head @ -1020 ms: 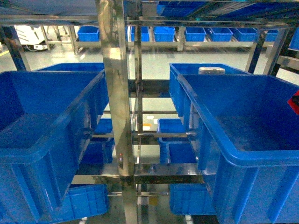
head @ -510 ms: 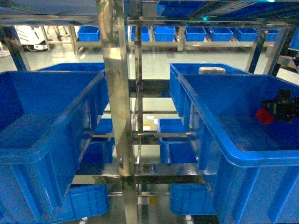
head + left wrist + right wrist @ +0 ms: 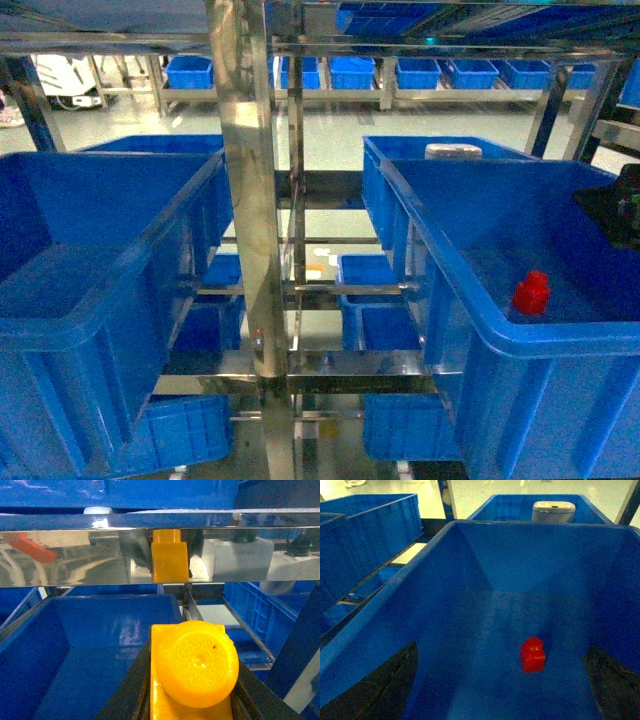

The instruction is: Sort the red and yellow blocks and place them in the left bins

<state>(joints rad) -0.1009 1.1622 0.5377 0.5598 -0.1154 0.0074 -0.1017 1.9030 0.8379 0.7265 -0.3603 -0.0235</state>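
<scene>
Holding the yellow block [image 3: 192,680] tight in my left gripper [image 3: 190,700], I see a blue bin [image 3: 100,630] below and ahead. My right gripper [image 3: 500,680] hangs open over the red block [image 3: 533,654], which sits alone in the right-side bin [image 3: 440,260].

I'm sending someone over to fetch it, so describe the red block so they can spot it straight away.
Go to the big blue crate on the right of the steel rack. The red block sits alone on its floor: a small glossy cube with one round stud.
</scene>
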